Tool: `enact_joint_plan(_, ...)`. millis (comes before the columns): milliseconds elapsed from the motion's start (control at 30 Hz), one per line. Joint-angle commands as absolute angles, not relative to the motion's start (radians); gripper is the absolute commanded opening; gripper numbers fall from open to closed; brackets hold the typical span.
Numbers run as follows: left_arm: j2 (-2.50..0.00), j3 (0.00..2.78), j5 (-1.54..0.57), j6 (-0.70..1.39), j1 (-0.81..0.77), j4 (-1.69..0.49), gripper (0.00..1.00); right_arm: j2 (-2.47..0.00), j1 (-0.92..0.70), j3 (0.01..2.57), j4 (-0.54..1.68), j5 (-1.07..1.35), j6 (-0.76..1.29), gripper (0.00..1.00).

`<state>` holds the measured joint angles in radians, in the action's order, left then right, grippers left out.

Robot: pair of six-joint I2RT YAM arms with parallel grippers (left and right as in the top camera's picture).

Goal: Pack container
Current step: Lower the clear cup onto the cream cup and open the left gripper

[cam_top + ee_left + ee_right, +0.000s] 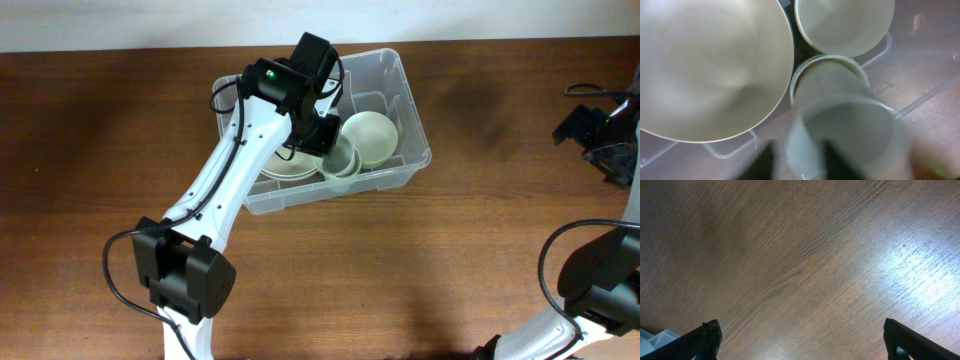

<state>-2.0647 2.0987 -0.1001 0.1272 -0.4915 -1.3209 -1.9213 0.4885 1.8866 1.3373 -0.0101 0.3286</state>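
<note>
Clear round-cornered plastic container (412, 105), pale bowls (372, 135) inside, left hand (328, 135) grip unclear, right hand (802, 335) wide.

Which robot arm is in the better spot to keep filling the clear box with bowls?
Left. The left claw hangs inside the container, right above the bowls. The right claw is open over the wooden table, far from the container.
</note>
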Motion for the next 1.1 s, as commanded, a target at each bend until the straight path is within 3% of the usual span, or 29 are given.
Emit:
enact_joint_plan(0,-2.072,2.108,-0.089,0.118,-0.488,-1.32,0.77,-1.908,0.491,1.883,1.337,-0.012,0.322,0.99)
enact_joint_plan(67,-2.072,2.108,-0.089,0.118,-0.488,-1.317,0.94,-1.908,0.491,1.883,1.337,-0.012,0.322,0.99)
enact_joint_plan(133,-2.072,2.108,-0.089,0.118,-0.488,-1.311,0.99,-1.908,0.491,1.883,1.337,-0.012,0.322,0.99)
enact_joint_plan(567,-2.04,2.313,0.172,0.123,-0.445,-1.39,1.0,-1.908,0.491,1.883,1.337,-0.012,0.322,0.99)
enact_joint_plan(1067,-1.763,2.37,0.251,0.245,-0.15,-1.641,1.0,-1.908,0.491,1.883,1.337,-0.012,0.322,0.99)
